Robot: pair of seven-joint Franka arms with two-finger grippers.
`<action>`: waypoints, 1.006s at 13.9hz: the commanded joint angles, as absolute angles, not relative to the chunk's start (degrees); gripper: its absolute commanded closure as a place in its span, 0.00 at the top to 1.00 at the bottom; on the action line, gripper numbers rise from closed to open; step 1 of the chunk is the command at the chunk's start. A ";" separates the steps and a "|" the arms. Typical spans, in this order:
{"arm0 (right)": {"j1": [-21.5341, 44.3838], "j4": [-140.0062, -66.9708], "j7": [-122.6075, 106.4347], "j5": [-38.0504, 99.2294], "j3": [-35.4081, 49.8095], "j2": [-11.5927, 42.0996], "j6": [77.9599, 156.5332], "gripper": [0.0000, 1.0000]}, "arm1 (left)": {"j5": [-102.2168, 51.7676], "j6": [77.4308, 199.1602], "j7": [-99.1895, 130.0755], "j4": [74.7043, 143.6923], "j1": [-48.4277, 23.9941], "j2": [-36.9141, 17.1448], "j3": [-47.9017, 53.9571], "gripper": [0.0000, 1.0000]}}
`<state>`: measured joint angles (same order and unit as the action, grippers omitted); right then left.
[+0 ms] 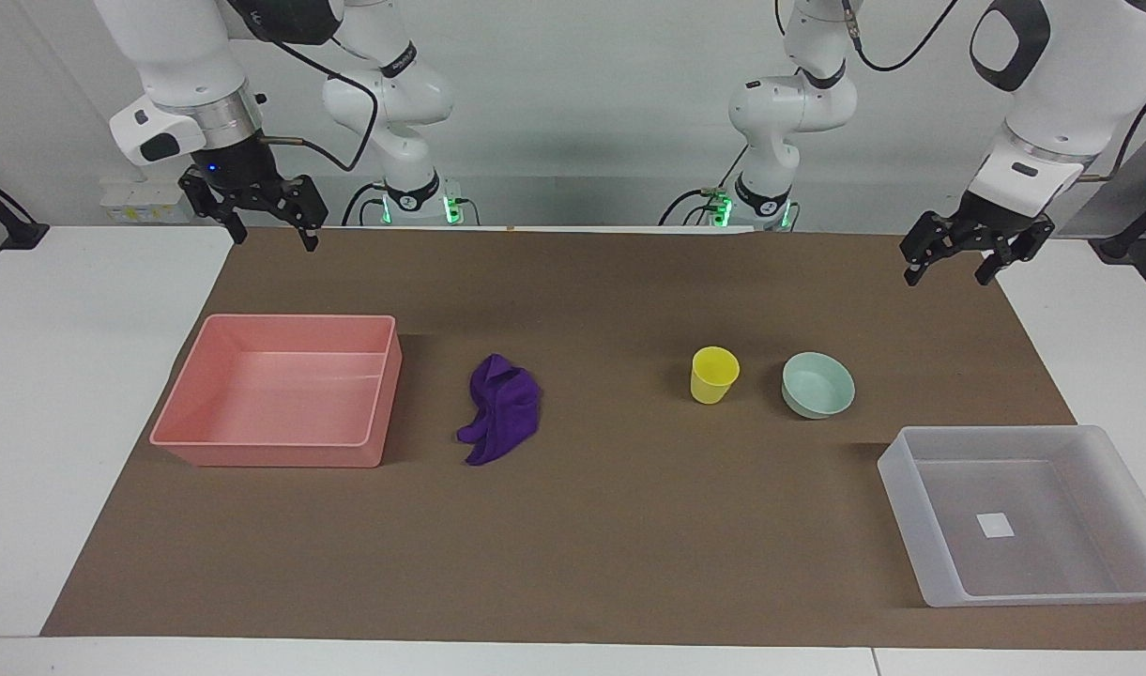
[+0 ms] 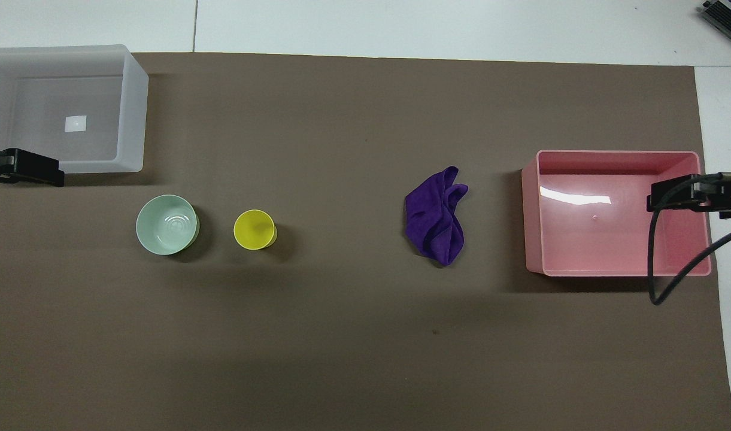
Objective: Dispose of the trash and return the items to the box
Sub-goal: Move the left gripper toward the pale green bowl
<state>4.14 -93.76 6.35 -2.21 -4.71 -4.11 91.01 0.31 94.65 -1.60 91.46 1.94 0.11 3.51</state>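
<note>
Broad white desk [image 1: 84,394] under a brown mat [image 1: 610,526].

Pink tray [image 1: 277,451], toward the right arm's end, sides bare inside. Translucent box [image 1: 924,526], toward the left arm's end, farther from the robots than everything else, white label [image 1: 995,525] on its floor.

Purple rag [image 1: 502,408], crumpled on the mat just beside the tray, apart from it. Mint-green bowl [image 1: 818,385], upright, between the cup and the box, nearer to the robots than the box. Yellow cup [image 1: 714,375], upright, just beside the bowl, not touching, well apart from the rag.

Right end effector [image 1: 274,228], raised over the mat's edge by the tray's end, fingers spread, holding nothing. Left end effector [image 1: 951,266], raised over the mat's corner at the box's end, fingers likewise parted and bare.
</note>
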 commanded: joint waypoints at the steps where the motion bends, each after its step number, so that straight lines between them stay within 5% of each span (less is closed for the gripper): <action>1: 3.60 -94.04 6.24 -2.28 -4.22 -4.48 91.23 1.00 | -0.09 94.57 -1.41 93.16 2.20 1.67 3.60 1.00; 6: 3.60 -94.22 6.24 -2.20 -4.22 -4.48 91.32 1.00 | -0.09 94.57 -1.49 93.43 2.20 1.76 3.60 1.00; 14: 3.78 -94.57 6.33 -2.20 -4.13 -4.66 91.76 1.00 | -0.09 104.49 -1.67 103.69 1.49 3.95 3.69 1.00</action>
